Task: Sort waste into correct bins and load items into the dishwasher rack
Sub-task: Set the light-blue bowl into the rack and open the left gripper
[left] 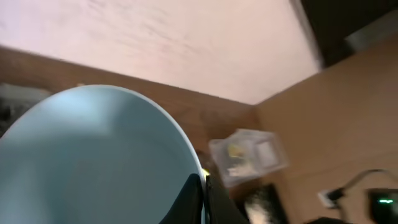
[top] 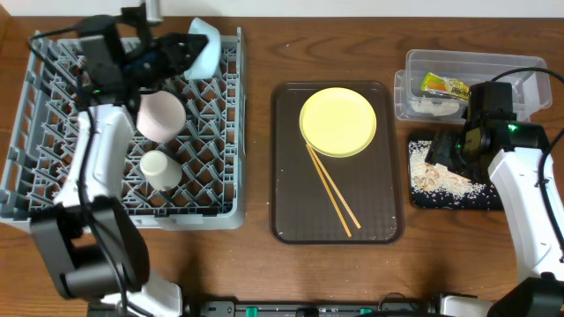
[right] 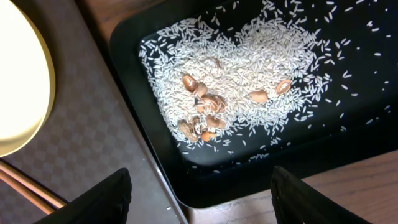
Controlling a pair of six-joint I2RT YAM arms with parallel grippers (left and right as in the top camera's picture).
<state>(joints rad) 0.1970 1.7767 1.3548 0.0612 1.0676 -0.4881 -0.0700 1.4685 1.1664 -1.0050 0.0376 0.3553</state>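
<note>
My left gripper (top: pixel 182 51) is shut on the rim of the light blue bowl (top: pixel 205 46), holding it tilted over the far edge of the dishwasher rack (top: pixel 53 189). In the left wrist view the bowl (left: pixel 93 162) fills the lower left of the frame, its rim pinched in the gripper (left: pixel 206 190). A light pink bowl (top: pixel 161 114) and a small white cup (top: pixel 161 170) sit in the rack. My right gripper (top: pixel 442 151) hovers open over the black tray (right: pixel 186 186) of rice scraps (right: pixel 236 68). The yellow plate (top: pixel 338 121) and chopsticks (top: pixel 332 189) lie on the brown tray.
The brown serving tray (top: pixel 291 211) lies in the table's middle. At the back right stands the clear tub (top: pixel 520 70), holding the yellow-green wrapper (top: pixel 445 85) and white tissue (top: pixel 434 106). The black tray (top: pixel 480 201) sits just in front of it.
</note>
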